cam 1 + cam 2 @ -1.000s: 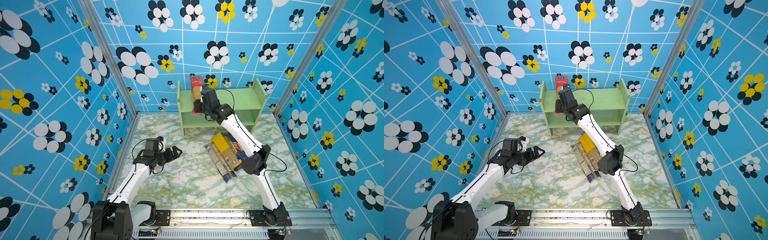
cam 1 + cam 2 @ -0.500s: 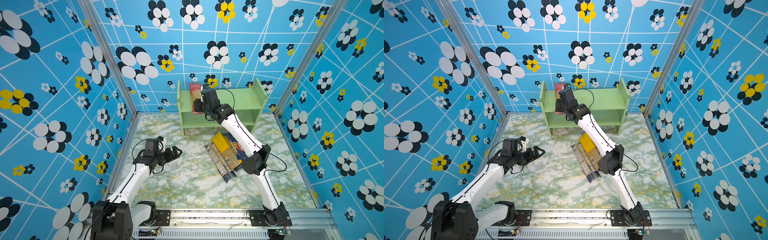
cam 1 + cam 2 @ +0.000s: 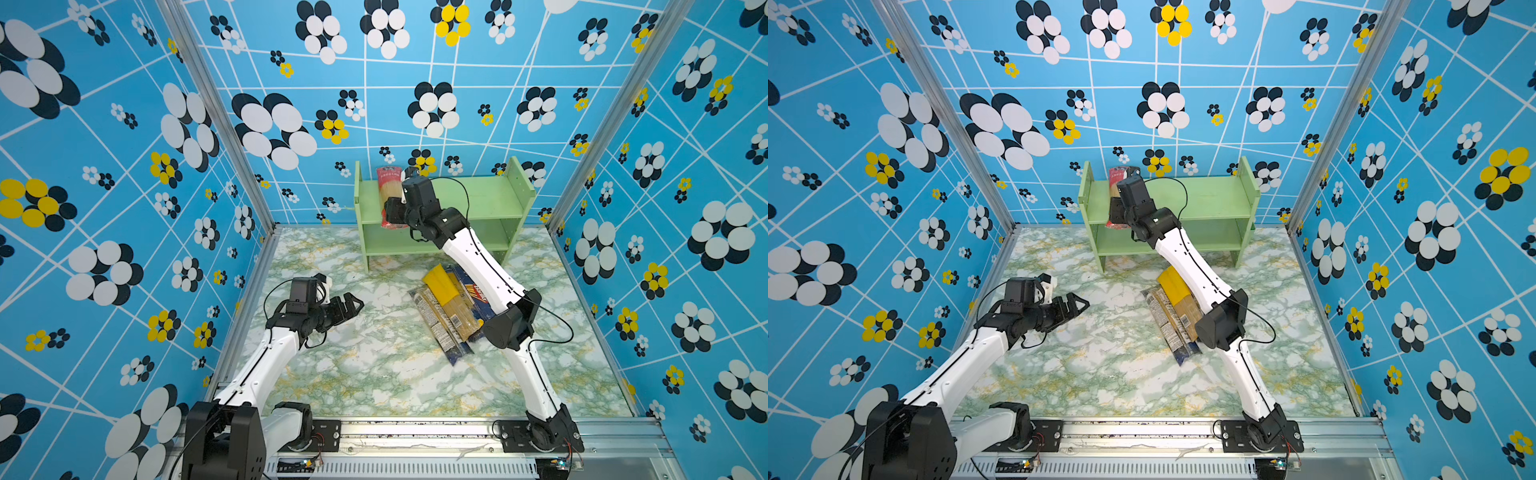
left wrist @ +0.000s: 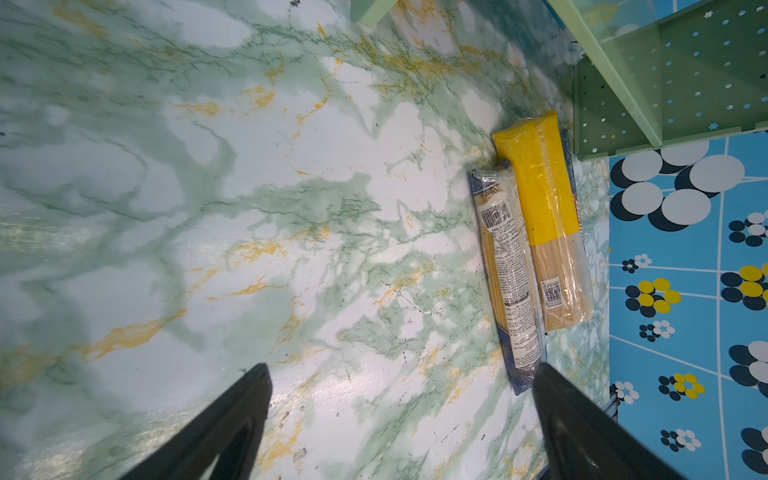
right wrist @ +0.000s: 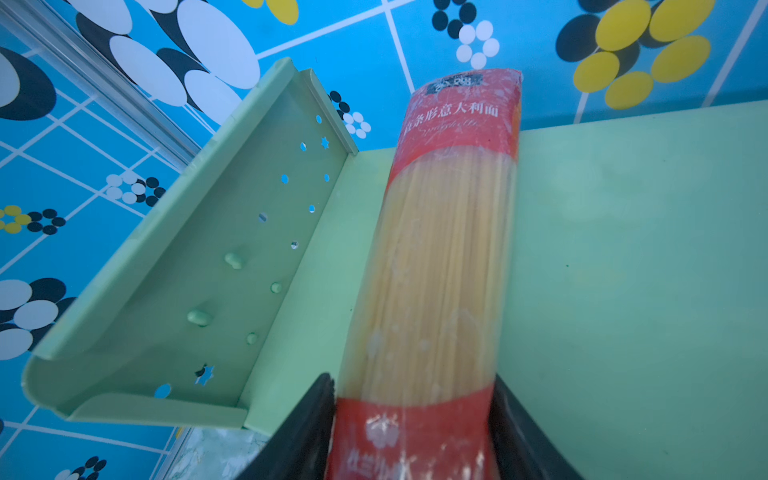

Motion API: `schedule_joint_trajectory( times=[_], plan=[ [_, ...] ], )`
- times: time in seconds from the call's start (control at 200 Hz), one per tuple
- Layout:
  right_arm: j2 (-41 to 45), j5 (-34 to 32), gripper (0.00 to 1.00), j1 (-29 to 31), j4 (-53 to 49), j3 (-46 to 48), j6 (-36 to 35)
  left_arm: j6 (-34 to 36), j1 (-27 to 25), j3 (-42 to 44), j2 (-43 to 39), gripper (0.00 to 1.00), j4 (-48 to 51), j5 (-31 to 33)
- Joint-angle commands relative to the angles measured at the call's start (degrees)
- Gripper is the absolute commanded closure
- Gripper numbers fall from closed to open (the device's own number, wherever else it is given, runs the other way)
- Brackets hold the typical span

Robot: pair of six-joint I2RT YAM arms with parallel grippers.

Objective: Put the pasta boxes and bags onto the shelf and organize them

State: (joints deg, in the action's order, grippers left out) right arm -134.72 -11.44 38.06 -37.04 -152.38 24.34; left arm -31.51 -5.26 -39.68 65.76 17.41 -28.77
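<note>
The red-ended bag point(image 3: 390, 195) point(image 3: 1116, 178) point(image 5: 440, 270) leans on the top board of the light green shelf point(image 3: 478, 195) point(image 3: 1208, 195) point(image 5: 623, 249), near its left side panel, its near end sticking out over the front edge. My right gripper point(image 3: 392, 214) point(image 3: 1115, 212) point(image 5: 411, 382) is open around that near end, one finger on each side, with a thin gap on one side. On the floor, the yellow-topped bag point(image 3: 442, 286) point(image 4: 540, 187) lies on the blue-ended bag point(image 3: 436, 326) point(image 4: 507, 270) and the dark blue Barilla box point(image 3: 473, 291). My left gripper point(image 3: 353, 305) point(image 3: 1079, 303) point(image 4: 401, 374) hovers open and empty over the floor.
The right arm's forearm and elbow point(image 3: 507, 324) pass over the right part of the floor pile. The shelf's lower tier point(image 3: 415, 245) stands behind the arm. Patterned blue walls close in the marble floor point(image 3: 374, 365) on three sides.
The red-ended bag has sunk a little from a steeper tilt and now leans on the top shelf. The right jaws have widened around it. The left arm has not moved.
</note>
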Motion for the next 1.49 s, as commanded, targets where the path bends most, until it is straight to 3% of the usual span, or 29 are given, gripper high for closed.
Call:
schedule_joint_trajectory(
  times=[0.0, 0.68, 0.935, 1.14, 1.339, 1.489],
  plan=[
    [3.72, 1.08, 0.4, 0.08, -0.71, 0.16, -2.25, -0.29, 0.51, 1.22, -0.89, 0.01, -1.23, -0.74],
    [9.23, 3.02, 0.35, -0.34, -9.53, 0.24, -6.89, -2.82, 0.16, 1.1, -1.49, 0.01, -1.76, -1.0],
    [13.55, 3.74, 0.3, -0.33, -16.85, 2.28, -10.45, -4.75, -2.56, 0.65, -1.6, 0.01, -1.49, 1.23],
    [22.03, 3.71, 0.27, -0.35, -15.04, 15.84, -12.77, -6.22, -8.03, -1.05, -0.33, 0.01, -1.89, 4.83],
    [36.41, 2.42, 0.27, -0.3, 0.07, 40.38, -13.95, -7.39, -13.52, -3.18, 2.3, 0.01, -2.51, 8.17],
    [44.46, 1.91, 0.26, -1.02, 4.91, 51.18, -14.03, -8.17, -17.31, -5.45, 5.0, 0.01, -3.08, 10.16]
  ],
)
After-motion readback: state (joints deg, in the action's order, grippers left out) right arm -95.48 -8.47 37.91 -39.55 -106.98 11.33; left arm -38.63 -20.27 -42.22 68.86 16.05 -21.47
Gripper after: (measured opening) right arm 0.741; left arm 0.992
